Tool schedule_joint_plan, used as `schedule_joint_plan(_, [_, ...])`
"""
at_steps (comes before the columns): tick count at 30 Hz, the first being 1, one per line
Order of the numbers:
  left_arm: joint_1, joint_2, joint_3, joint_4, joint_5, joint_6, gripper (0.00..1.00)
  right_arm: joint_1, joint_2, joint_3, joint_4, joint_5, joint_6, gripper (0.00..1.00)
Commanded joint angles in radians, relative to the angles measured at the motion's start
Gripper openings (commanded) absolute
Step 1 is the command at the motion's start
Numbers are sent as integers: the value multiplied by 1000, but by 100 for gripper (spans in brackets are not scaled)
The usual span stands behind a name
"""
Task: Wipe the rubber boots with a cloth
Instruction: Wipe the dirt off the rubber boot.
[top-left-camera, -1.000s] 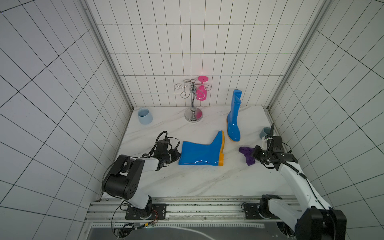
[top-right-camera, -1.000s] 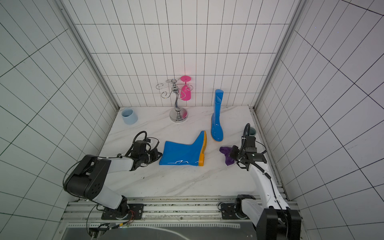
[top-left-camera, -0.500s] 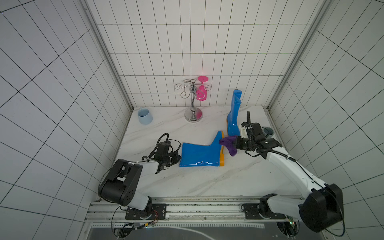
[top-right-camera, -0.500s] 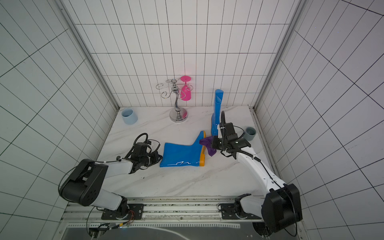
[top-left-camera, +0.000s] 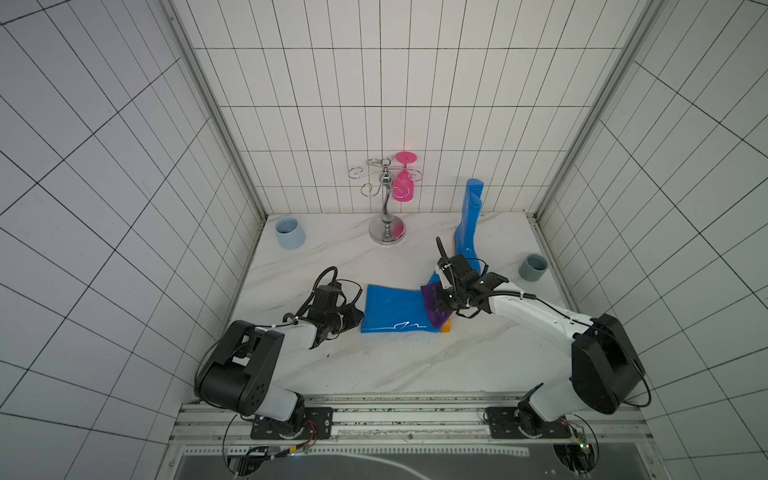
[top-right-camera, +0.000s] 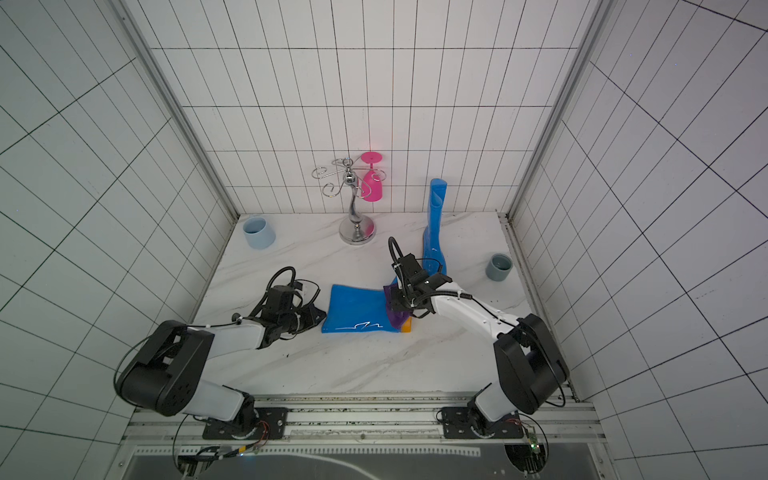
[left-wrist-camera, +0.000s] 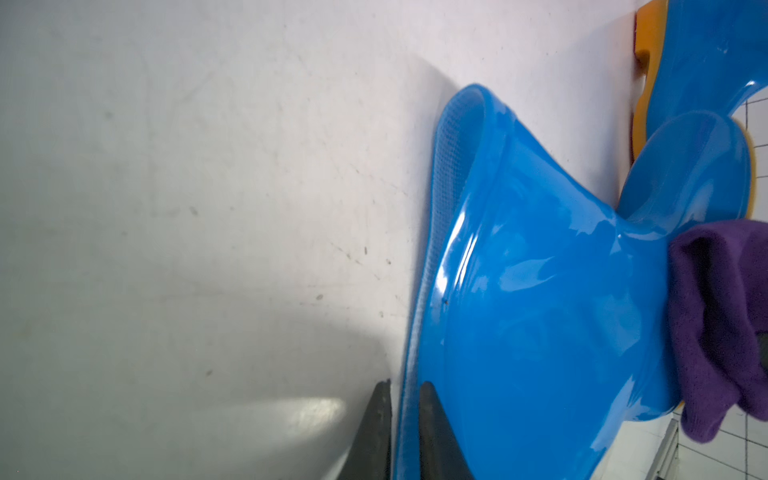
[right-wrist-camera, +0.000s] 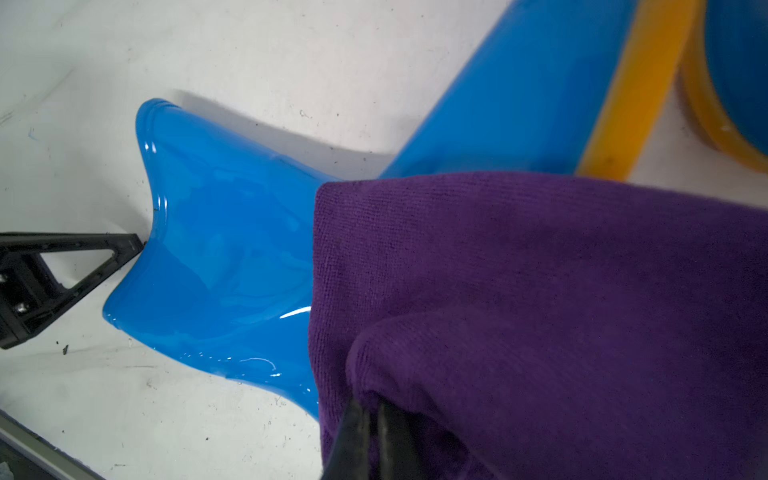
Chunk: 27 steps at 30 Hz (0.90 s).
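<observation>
**The cloth (right-wrist-camera: 540, 291) laid on the lying boot (top-left-camera: 395, 311): hazards and positions**

*Hazards.* The glossy lying boot rests on its side on the smooth table (top-left-camera: 374, 365). A stroke along the shaft would probably push it, and only the left gripper (left-wrist-camera: 405, 386) stands in the way. Its jaws stand narrowly apart astride the rim of the shaft mouth. Whether they pinch that rim or merely flank it cannot be told, so the boot may slide or swing under the wipe. The right gripper (right-wrist-camera: 372, 409) is closed on a small fold of the cloth. Drag on the rubber could pull that fold free, or bunch the fabric so that bare fingertips scrape the boot. The standing boot (top-left-camera: 467, 232), tall and narrow, rises just behind the right gripper's wrist, and a backward sweep of the arm could tip it.

*Positions.* The cloth hangs from the right gripper's fingertips and spreads ahead of them over the ankle and heel of the lying boot, reaching the orange sole. Beyond the cloth, the bare blue shaft runs away from these fingertips to its mouth, where the left gripper meets it head-on. Seen from the left gripper, the shaft extends forward, with the cloth at its far end.
</observation>
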Motion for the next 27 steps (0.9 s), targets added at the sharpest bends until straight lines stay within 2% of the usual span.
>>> schedule_joint_plan(1, [-4, 51, 33, -23, -14, 13, 23, 28, 11, 133, -37, 45, -16, 0])
schedule_joint_plan(5, [-5, 106, 86, -20, 1, 19, 27, 30, 30, 135, -42, 56, -20, 0])
schedule_joint_plan(12, [-5, 204, 136, -32, 9, 33, 28, 31, 69, 142, -89, 67, -34, 0])
schedule_joint_plan(13, [-5, 208, 135, -33, 10, 33, 28, 34, 71, 147, -101, 72, -38, 3])
schedule_joint_plan(15, [-5, 208, 126, -32, 5, 34, 27, 44, 70, 165, -129, 87, -50, 21])
schedule_joint_plan(18, [-5, 202, 111, -25, -2, 36, 23, 59, 59, 198, -163, 126, -59, 33])
schedule_joint_plan(24, [-5, 223, 102, 3, 17, 35, 5, 87, 58, 288, -245, 187, -80, 43])
schedule_joint_plan(27, [-5, 227, 96, 17, 20, 31, 0, 100, 70, 335, -294, 236, -91, 46])
